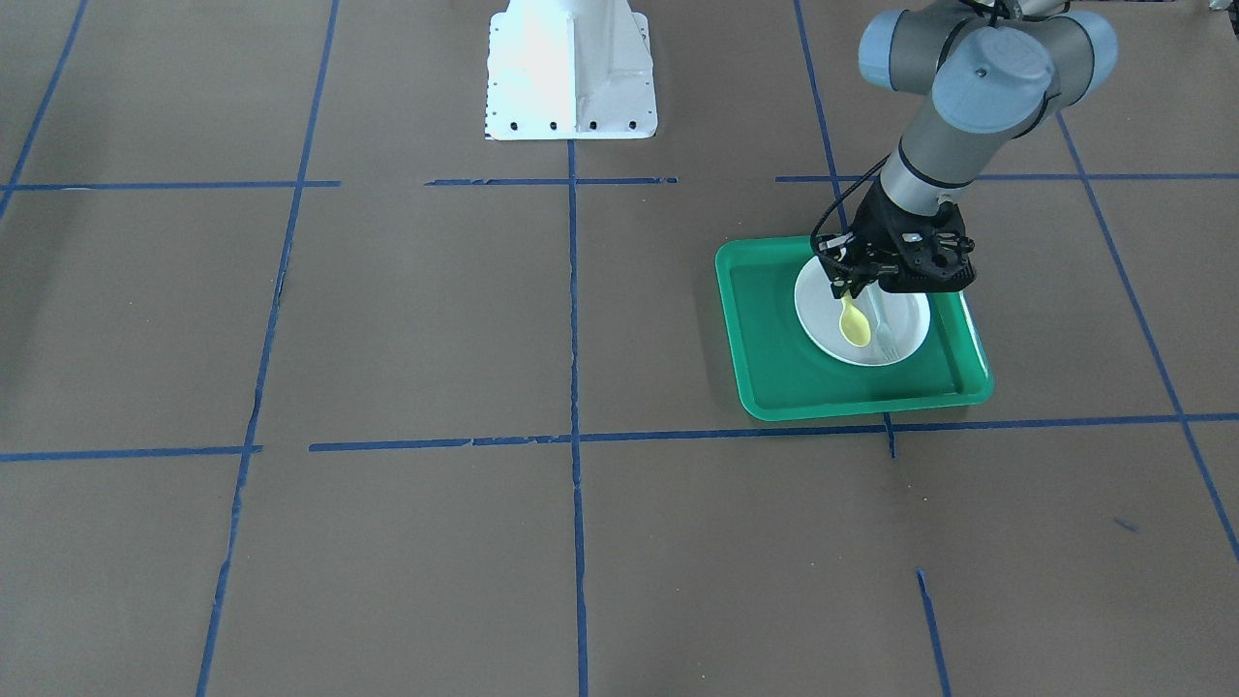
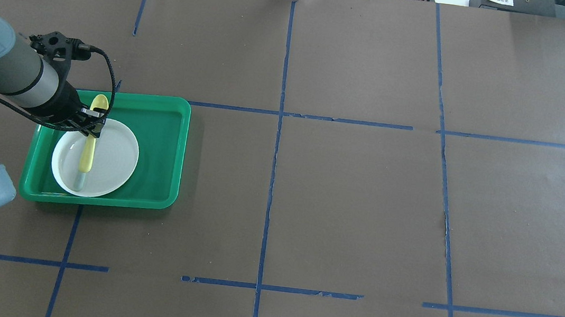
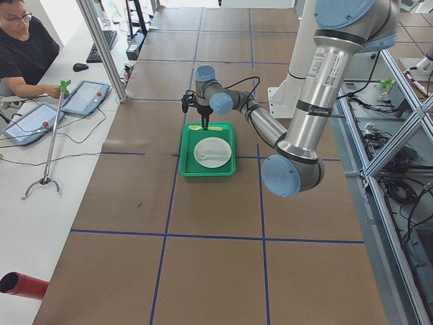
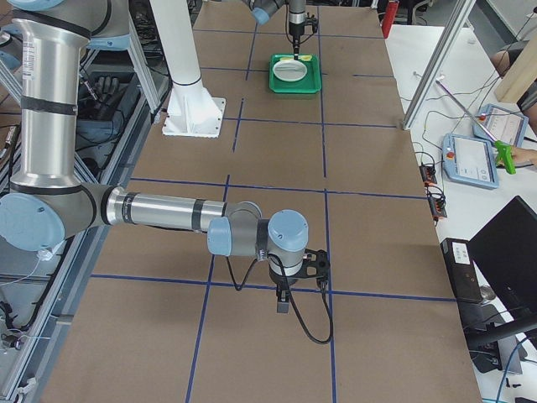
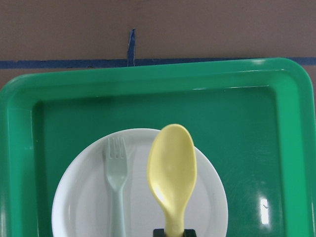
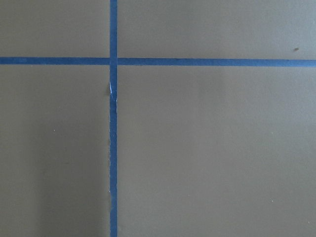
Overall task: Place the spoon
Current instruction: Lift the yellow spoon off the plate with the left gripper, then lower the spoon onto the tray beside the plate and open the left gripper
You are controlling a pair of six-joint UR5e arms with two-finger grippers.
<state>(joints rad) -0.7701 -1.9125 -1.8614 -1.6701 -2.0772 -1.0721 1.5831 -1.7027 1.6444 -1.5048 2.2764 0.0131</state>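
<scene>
My left gripper [image 1: 852,288] is shut on the handle of the small yellow spoon [image 1: 854,324] and holds it just above the white plate [image 1: 915,319]. The plate sits in the green tray [image 1: 774,387]. In the left wrist view the spoon [image 5: 172,170] points its bowl away from me, over the plate [image 5: 84,197], next to a pale grey-green fork [image 5: 117,182] lying on the plate. From overhead the gripper [image 2: 94,124] is over the plate's far rim [image 2: 115,155]. My right gripper [image 4: 281,298] hangs over bare table far from the tray; I cannot tell if it is open or shut.
The white robot base [image 1: 571,68] stands at the table's middle edge. Blue tape lines [image 2: 278,126] cross the brown table cover. An operator [image 3: 27,47] sits at a side desk with tablets [image 3: 84,98] beyond the table's edge.
</scene>
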